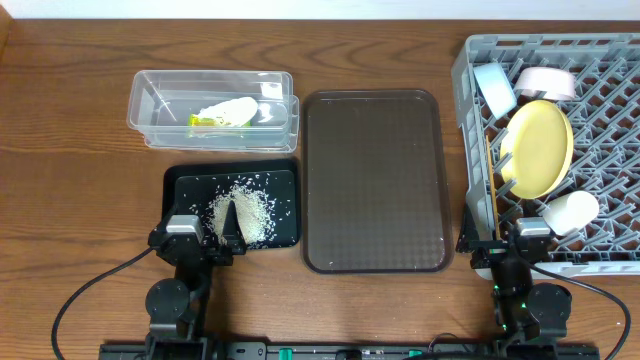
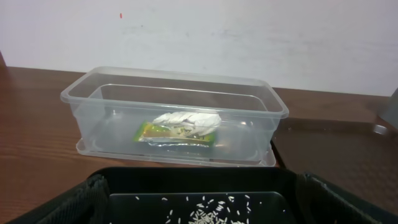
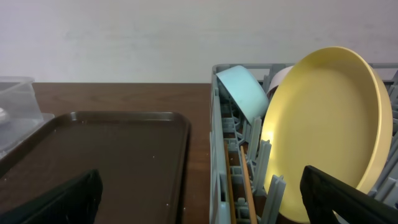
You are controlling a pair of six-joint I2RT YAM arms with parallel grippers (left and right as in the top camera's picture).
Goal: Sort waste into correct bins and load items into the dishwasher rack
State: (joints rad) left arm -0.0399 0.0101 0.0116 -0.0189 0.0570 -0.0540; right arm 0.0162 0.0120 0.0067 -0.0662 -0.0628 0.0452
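The clear tub (image 1: 145, 100) sits well ahead of the left gripper (image 2: 202, 186), past the far edge of the black tray (image 1: 180, 180). Its long side runs across the gripper's line of sight. Inside it lie the snack wrapper (image 2: 149, 132) and, resting on the wrapper, the crumpled tissue (image 2: 186, 119).

The left gripper's fingers (image 2: 87, 199) are spread wide with nothing between them, above the black tray. The rice (image 1: 245, 212) lies on that tray directly ahead of the gripper and close to it, in a loose heap with stray grains around.

To the left gripper's right is the brown serving tray (image 1: 375, 180), lying between the two arms and bare in every view.

Further right, the right gripper (image 3: 200, 180) also has its fingers apart and holds nothing. The rack (image 1: 612, 120) starts just ahead of it and to its right. The chopsticks (image 1: 489, 180) lie along the rack's nearest wall, their long axis pointing straight away from this gripper. Beyond them the yellow plate (image 1: 538, 148) stands on edge, with the small cup (image 1: 570, 212) nearer the gripper. The blue bowl (image 1: 494, 87) and white bowl (image 1: 546, 80) are at the rack's far end.

Judging by this layout, every piece of waste but the rice is binned and every dish is racked. No loose object but the rice lies outside the tub and rack, so the next move likely calls for no grasp at all.
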